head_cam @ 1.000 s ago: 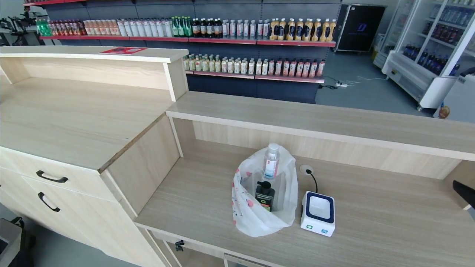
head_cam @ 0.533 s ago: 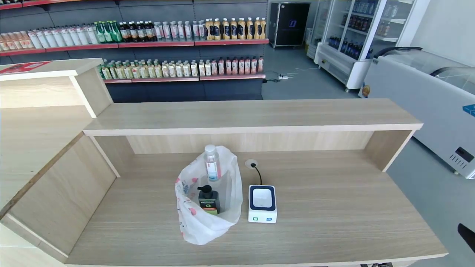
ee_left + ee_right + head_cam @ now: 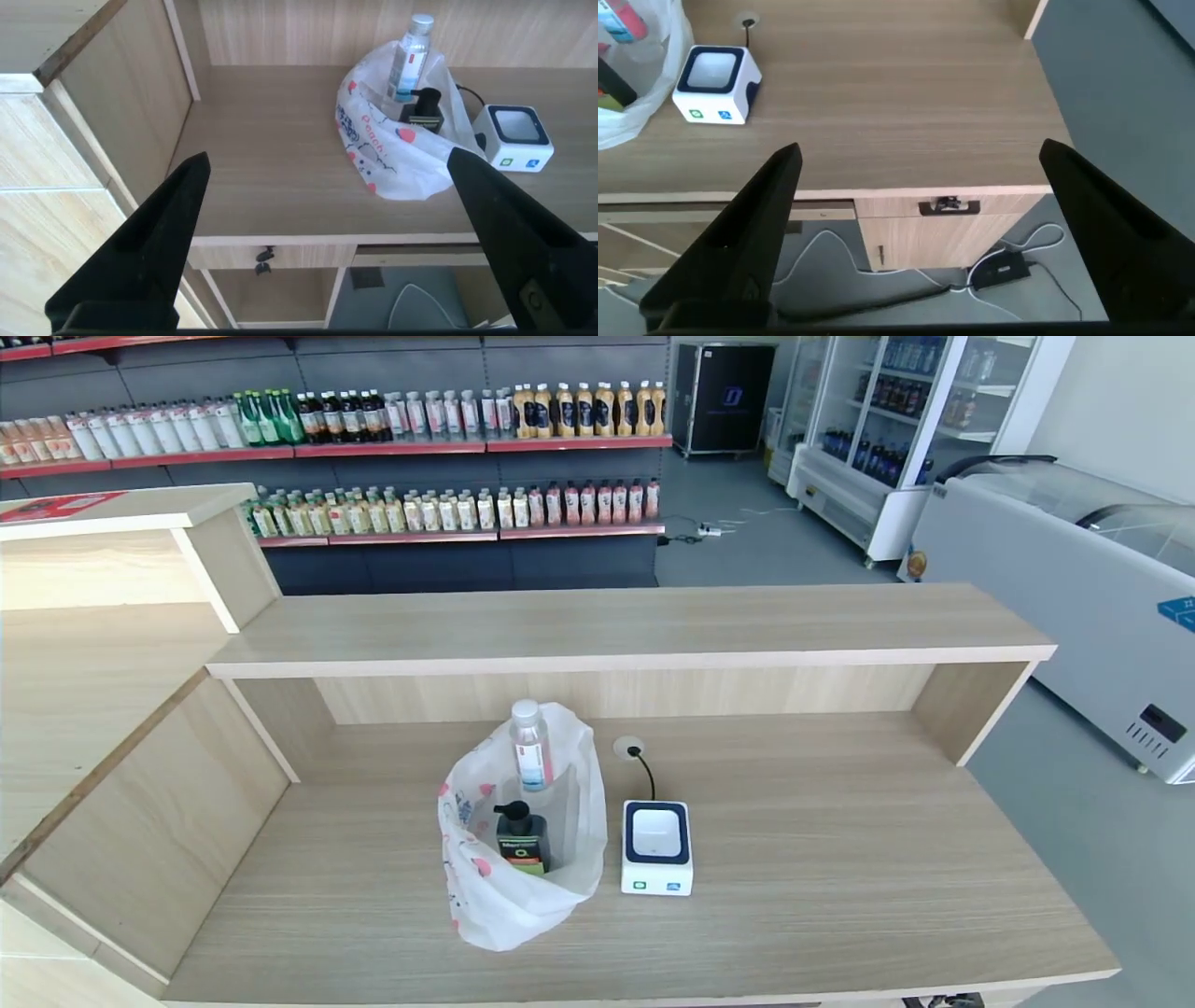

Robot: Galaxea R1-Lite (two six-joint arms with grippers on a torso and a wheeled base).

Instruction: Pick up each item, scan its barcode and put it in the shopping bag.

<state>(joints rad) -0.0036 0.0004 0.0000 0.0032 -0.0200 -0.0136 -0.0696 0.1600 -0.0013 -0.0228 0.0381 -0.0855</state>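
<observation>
— Shopping bag (image 3: pixel 518 896) stands on the counter (image 3: pixel 840 877), clear bottle (image 3: pixel 529 747) and pump bottle (image 3: pixel 521 837) inside, scanner (image 3: pixel 657 847) just beside it.
— Anything held?
— No: left gripper (image 3: pixel 327 163) and right gripper (image 3: pixel 920 149) both spread wide, empty.

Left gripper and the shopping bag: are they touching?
Apart. Left wrist view: the left gripper hangs before the counter, bare wood between it and the shopping bag.

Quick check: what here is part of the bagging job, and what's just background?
Job: shopping bag, clear bottle and pump bottle inside it, scanner beside it.
Background: drink shelves, glass-door fridge, chest freezer, black case.
</observation>
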